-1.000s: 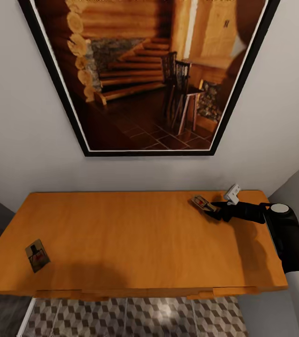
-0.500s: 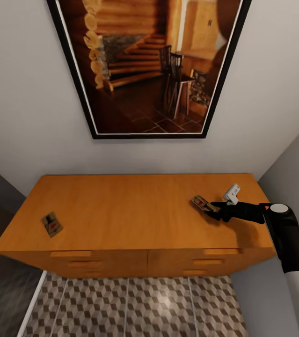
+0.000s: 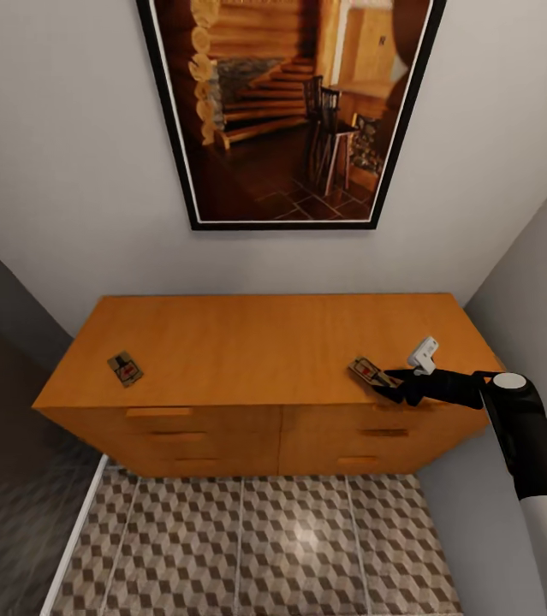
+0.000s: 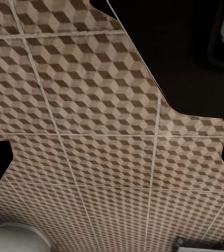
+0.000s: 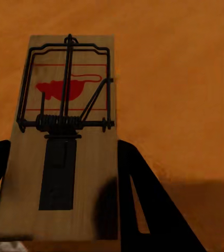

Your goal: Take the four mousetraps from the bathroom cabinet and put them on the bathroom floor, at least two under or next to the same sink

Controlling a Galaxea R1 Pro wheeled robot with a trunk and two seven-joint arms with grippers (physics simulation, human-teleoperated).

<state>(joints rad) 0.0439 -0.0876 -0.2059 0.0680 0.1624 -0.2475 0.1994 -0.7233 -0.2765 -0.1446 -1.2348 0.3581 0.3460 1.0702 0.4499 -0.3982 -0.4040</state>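
The orange-brown cabinet (image 3: 247, 342) stands against the wall under a large picture. One mousetrap (image 3: 125, 369) lies flat near the top's front left corner. My right gripper (image 3: 390, 382) is shut on a second mousetrap (image 3: 368, 371), held over the top's front right part. In the right wrist view this mousetrap (image 5: 64, 126) shows its wire, spring and red mark between my dark fingers (image 5: 138, 194). The bathroom floor (image 3: 247, 547) with its cube pattern lies in front of the drawers. My left gripper (image 4: 112, 157) hangs open over the bathroom floor (image 4: 91, 115). The bathroom sink is out of view.
A grey wall (image 3: 530, 274) closes in on the cabinet's right side, and a darker wall (image 3: 8, 342) on its left. A framed picture (image 3: 290, 111) hangs above. A white rounded object (image 4: 17, 239) shows at the edge of the left wrist view.
The camera has drawn back from the cabinet, so drawer fronts and more floor show. The held mousetrap has come from the back right of the top toward its front edge.
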